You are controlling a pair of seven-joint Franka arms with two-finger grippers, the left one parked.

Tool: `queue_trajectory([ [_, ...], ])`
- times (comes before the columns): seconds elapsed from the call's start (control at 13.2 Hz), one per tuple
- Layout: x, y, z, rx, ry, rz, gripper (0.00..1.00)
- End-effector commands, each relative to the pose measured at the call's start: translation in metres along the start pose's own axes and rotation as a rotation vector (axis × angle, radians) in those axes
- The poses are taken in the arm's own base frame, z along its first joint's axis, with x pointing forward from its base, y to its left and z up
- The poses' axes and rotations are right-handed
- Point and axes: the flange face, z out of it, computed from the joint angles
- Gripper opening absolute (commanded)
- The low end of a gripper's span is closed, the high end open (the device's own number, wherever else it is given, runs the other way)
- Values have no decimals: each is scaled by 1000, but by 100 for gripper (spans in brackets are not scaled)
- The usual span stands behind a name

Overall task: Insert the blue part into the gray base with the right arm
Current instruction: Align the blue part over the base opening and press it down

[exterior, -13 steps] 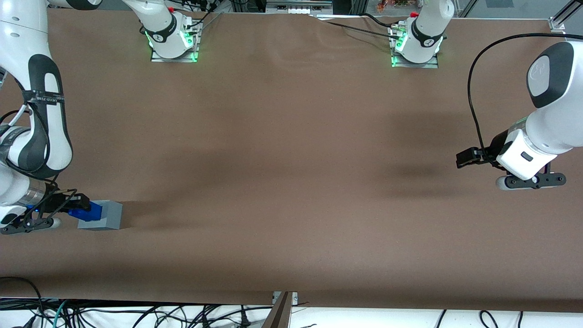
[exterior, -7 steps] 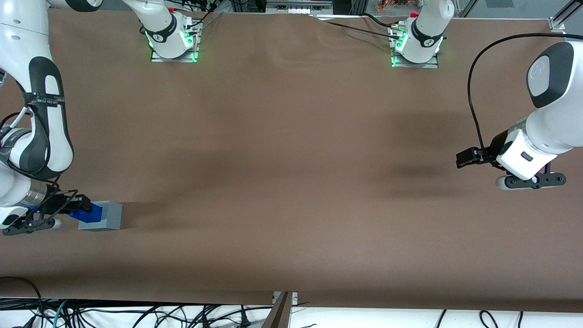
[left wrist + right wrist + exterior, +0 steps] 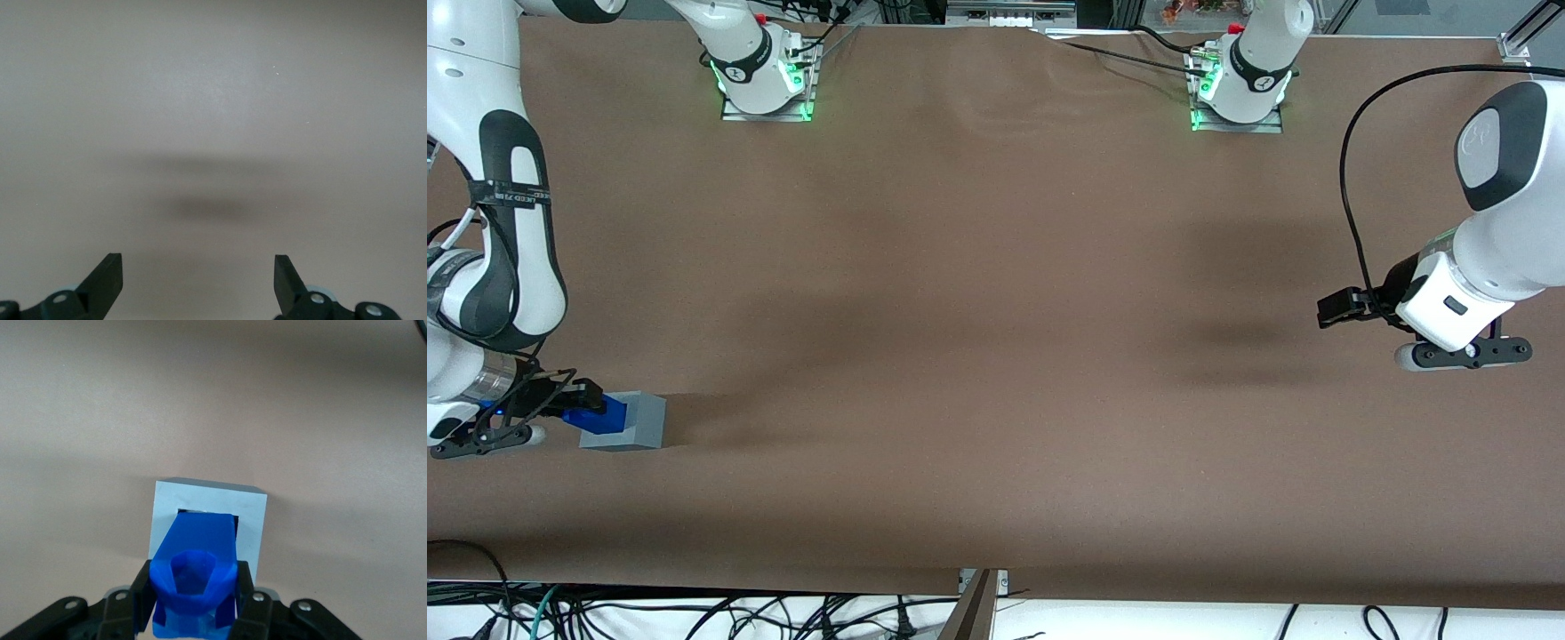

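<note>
Nearest the front cam: bare strip of brown table (image 3: 996,498), nothing on it.

Working arm's end of table, at approx. 9 o'clock in the front view:
- Gripper (image 3: 560,404) of the right arm (image 3: 511,222) sits low over the table, fingers (image 3: 243,593) closed on the blue part (image 3: 195,577), one pad per flank.
- Blue part (image 3: 596,414) is clear of the table, held over the gray base (image 3: 631,422).
- Gray base stands on the table, directly below the gripper.

Key relation (right wrist view):
- Gray base (image 3: 207,520) lies at 12 o'clock from the gripper (image 3: 193,600), directly ahead along the part's long axis.
- Long axis of the blue part runs 6-to-12; its leading end covers most of the square recess (image 3: 190,512), of which only a dark sliver shows at the part's tip.
- Part looks centred side-to-side in the recess. Whether the tip is inside the recess or only over it: cannot tell.

Judgement: insertion is at the alignment/seating stage. Coming move should need a short push along that axis, w/ no sideways correction. Risk: tip catches the recess rim and shoves the unclamped base.

Farthest from cam: two arm mounts (image 3: 765,84), green lights on.
</note>
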Motion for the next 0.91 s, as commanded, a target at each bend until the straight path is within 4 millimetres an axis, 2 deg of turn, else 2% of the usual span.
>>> queue_trajectory([
  [0.0,-12,9,45,44,-73,-9,28],
  [0.53,-15,10,50,53,-93,-5,29],
  [0.61,-15,10,50,52,-91,-6,39],
  [0.68,-15,10,50,52,-91,-6,84],
  [0.76,-14,9,47,51,-86,-7,99],
  [0.84,-12,7,42,50,-78,-10,100],
])
